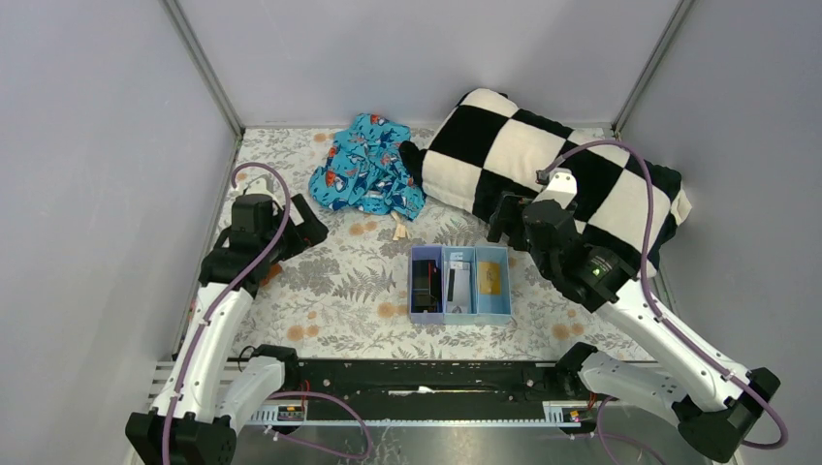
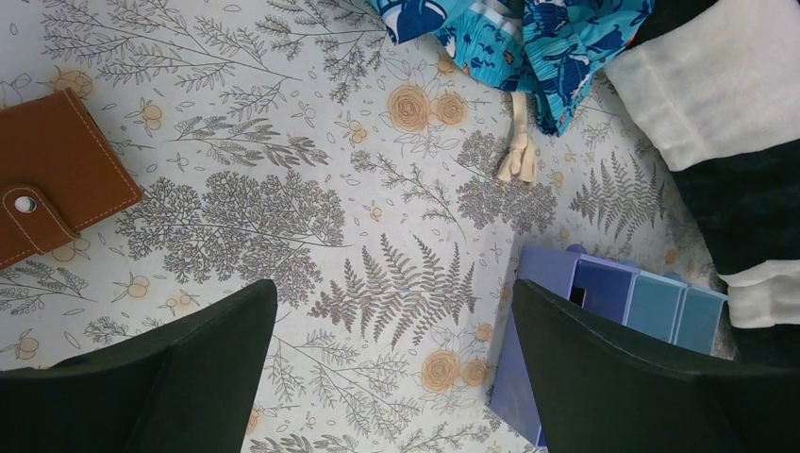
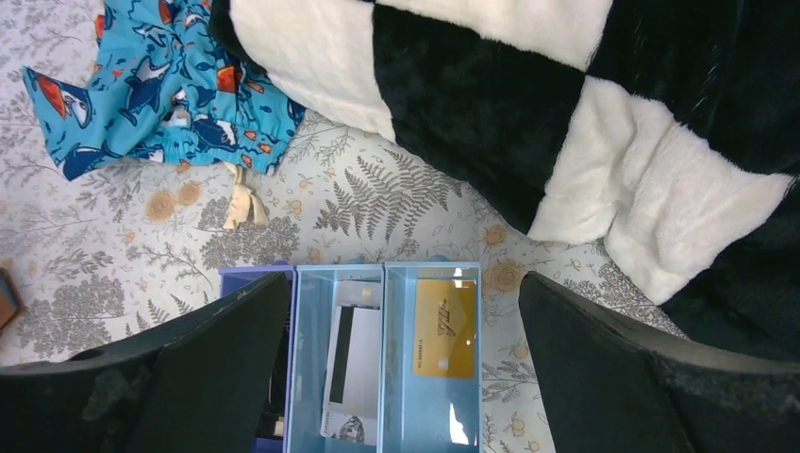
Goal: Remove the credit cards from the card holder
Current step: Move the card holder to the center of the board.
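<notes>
Dark fingers [image 3: 217,377] of your right gripper [image 3: 404,302] are framing the bottom of its wrist view, standing wide apart and gripping nothing. They are hanging near the light blue tray [image 3: 385,396], where the orange-gold card [image 3: 445,327] is lying flat in the right-hand compartment. Your left gripper [image 2: 391,311] is likewise gaping wide and empty above the fern-print cloth [image 2: 283,217]. You are seeing the brown card holder [image 2: 57,170] lying closed on that cloth, its snap tab fastened — well apart from the tray, at the left edge of the left wrist view.
</notes>
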`<action>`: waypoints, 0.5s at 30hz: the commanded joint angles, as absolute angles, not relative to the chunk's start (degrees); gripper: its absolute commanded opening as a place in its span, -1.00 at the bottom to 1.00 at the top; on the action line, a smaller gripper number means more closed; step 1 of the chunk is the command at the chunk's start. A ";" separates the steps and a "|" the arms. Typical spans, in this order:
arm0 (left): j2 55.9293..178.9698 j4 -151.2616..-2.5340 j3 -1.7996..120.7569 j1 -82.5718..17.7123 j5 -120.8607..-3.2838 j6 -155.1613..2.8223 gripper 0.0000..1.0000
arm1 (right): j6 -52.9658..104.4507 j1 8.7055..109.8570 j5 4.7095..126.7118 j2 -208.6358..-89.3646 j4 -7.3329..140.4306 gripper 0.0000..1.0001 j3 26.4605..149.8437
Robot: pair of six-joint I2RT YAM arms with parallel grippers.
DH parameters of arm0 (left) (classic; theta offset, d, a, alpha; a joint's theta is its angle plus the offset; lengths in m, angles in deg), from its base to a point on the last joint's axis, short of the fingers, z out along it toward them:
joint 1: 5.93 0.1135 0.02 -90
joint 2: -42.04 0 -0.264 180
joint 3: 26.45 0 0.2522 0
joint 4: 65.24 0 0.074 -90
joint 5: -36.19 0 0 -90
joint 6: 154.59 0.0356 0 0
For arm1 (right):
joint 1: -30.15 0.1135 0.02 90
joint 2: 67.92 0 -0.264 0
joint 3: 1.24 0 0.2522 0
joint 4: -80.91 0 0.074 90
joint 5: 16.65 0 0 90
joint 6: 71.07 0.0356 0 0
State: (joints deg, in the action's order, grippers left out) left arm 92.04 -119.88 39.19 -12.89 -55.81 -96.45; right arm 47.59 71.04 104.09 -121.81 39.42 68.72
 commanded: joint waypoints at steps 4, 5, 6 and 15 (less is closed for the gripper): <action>94.11 -119.53 39.08 -12.96 -52.04 -98.16 0.98 | 48.89 71.36 104.35 -121.69 42.55 0.99 68.63; 94.34 -119.62 39.01 -12.96 -51.12 -98.59 0.98 | 49.28 71.36 104.19 -122.08 42.46 0.99 68.52; 94.60 -119.91 39.04 -12.96 -50.10 -99.44 0.98 | 49.64 71.30 103.92 -122.34 42.51 0.99 68.34; 98.20 -128.90 40.89 -12.76 -34.82 -108.81 0.97 | 49.95 71.29 100.74 -123.26 44.06 0.99 66.69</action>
State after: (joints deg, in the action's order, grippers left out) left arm 96.74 -123.93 39.19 -12.89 -45.06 -102.78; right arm 48.93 71.04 102.10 -123.08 41.39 67.15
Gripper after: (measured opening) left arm 0.988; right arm 0.994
